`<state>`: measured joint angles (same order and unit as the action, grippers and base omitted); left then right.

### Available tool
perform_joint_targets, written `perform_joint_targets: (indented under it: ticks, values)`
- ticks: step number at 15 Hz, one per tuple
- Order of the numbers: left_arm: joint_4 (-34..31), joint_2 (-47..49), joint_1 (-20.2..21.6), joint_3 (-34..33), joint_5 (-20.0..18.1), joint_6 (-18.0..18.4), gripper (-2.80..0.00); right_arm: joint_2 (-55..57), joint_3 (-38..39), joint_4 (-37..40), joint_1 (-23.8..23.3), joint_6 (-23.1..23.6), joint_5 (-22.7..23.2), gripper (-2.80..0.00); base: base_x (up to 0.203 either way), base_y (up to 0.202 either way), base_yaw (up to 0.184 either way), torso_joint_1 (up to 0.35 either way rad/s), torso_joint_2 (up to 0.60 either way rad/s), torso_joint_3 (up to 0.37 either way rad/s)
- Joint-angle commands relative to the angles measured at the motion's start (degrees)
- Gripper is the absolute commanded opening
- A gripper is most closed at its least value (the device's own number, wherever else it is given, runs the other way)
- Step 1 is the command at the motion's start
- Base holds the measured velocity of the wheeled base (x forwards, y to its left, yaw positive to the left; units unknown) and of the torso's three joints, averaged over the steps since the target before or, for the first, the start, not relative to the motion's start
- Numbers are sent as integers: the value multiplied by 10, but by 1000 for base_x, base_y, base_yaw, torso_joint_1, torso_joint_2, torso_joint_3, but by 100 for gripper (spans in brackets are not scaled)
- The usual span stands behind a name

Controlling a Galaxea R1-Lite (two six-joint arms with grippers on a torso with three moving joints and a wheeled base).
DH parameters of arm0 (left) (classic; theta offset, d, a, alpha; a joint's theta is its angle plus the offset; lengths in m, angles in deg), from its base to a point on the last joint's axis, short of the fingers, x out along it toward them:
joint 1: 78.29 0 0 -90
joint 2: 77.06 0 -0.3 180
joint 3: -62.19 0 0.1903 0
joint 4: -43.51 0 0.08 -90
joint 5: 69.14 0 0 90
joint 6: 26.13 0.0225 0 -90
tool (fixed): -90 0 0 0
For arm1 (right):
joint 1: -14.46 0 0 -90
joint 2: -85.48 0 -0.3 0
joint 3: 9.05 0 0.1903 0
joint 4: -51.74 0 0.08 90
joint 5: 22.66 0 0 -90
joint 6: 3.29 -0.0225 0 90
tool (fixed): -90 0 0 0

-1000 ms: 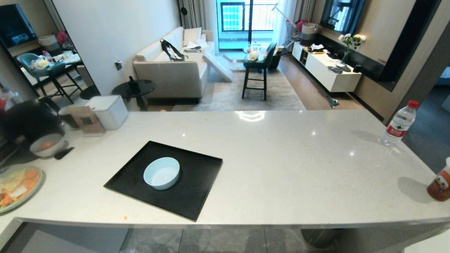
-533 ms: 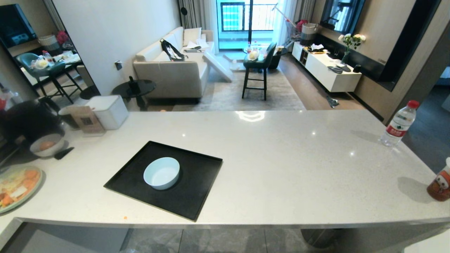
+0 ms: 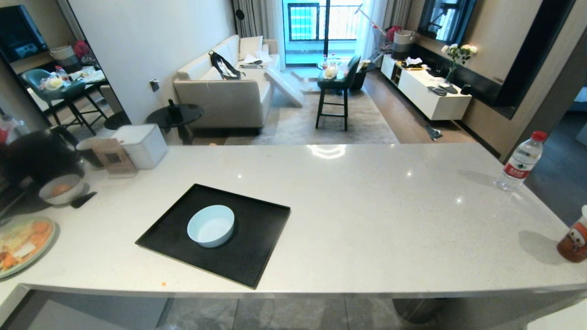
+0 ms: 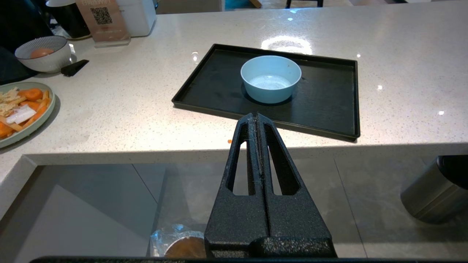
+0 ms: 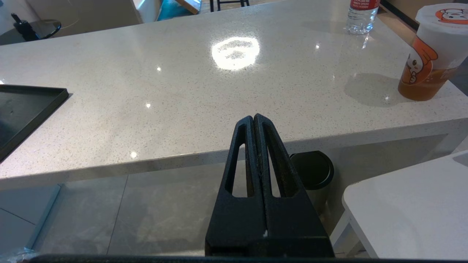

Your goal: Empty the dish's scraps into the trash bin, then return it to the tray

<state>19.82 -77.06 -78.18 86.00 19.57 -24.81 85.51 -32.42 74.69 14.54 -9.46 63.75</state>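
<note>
Nearest, below the front edge of the counter (image 3: 367, 220), both arms hang low and clear of the counter. The left gripper (image 4: 257, 117) is clenched with its two fingers pressed flat together and nothing between them, its tip pointing toward the tray (image 3: 174, 229); the right gripper (image 5: 253, 118) is clenched the same way and empty, off to the right of the tray over bare floor. On the floor under the left gripper sits the trash bin (image 4: 179, 243), only its crinkled liner and top showing, and a darker grey bin (image 5: 312, 175) with a black rim stands under the counter lip, right of the tray. A small orange scrap (image 3: 163, 283) lies on the counter just in front of the tray's near left corner, close to the edge. The tray lies askew near the front edge, its near corner almost at the lip. The dish (image 3: 211, 225) stands upright on the tray, near its middle, and looks empty. To the right of the tray the counter is a broad open stretch reaching to a drink cup (image 3: 573, 238) and, further back, a water bottle (image 3: 520, 162) at the far right edge. Left of the tray sits a pale-green plate (image 3: 41, 250) holding carrot slices and pale pieces, and behind that a greyish bowl (image 3: 61, 189), a black wedge beside it, a card stand (image 3: 112, 156) and a white box (image 3: 140, 144) along the far left edge.
</note>
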Motion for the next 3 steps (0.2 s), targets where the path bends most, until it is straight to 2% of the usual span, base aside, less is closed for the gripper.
perform_joint_targets:
  ticks: [1,3]
  values:
    - [0,1,0,0,0,0,-280,0,0,0,0,0,0,-280,0,0,0,0,0,0]
    - [0,1,0,0,0,0,-280,0,0,0,0,0,0,-280,0,0,0,0,0,0]
